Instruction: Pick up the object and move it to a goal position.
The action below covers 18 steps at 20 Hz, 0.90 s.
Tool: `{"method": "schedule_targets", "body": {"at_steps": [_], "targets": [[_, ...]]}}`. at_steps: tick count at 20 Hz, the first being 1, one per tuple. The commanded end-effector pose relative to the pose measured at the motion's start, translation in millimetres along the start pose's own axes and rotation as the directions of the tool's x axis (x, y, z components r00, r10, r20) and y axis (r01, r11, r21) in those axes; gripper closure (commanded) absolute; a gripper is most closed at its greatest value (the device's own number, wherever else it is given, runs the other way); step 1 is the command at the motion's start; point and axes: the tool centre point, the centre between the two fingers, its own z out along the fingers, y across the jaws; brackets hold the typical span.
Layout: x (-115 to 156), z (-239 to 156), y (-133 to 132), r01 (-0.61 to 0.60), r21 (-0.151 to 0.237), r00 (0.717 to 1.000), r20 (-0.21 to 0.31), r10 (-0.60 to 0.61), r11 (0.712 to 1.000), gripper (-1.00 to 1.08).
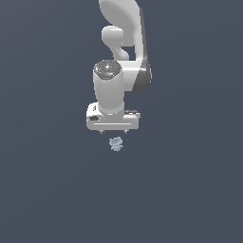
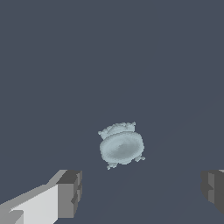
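1. Currently, in the exterior view, the white gripper [image 1: 113, 131] is seen pointing down from the arm [image 1: 124, 42], which enters from the top edge of the frame.
2. Only two short finger stubs are visible under the gripper body in that view; the gap between them is wide.
3. The object [image 1: 116, 144], a tiny pale blue-grey lump, is seen just below the gripper, a bit toward the exterior view's right of its centre, apart from the fingers.
4. The object is backed by a plain dark grey-blue surface [image 1: 47, 190].
5. In the wrist view, one grey fingertip [image 2: 70, 192] is shown at one lower corner, the other at the opposite edge.
6. The jaws are spread wide; nothing is held between them.
7. The object [image 2: 121, 145] is seen as a rounded disc with small knobs around its rim, ahead of the gap between the fingers, touched by neither.
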Motion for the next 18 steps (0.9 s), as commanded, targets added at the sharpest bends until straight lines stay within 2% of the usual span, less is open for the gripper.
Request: {"method": "schedule_targets", "body": {"at_steps": [1,10,18], "targets": [[-0.6,13.9,-0.8,0.05,-0.003,0.999,0.003,-0.05,0.999,-0.92],[-4.2,58.3,-4.6,0.216,-0.005,0.976,0.009,-0.216,0.976,-0.92],[-5.7,68.0,-5.7,0.249,-0.004,0.968,0.011,-0.249,0.968,-0.92]]}}
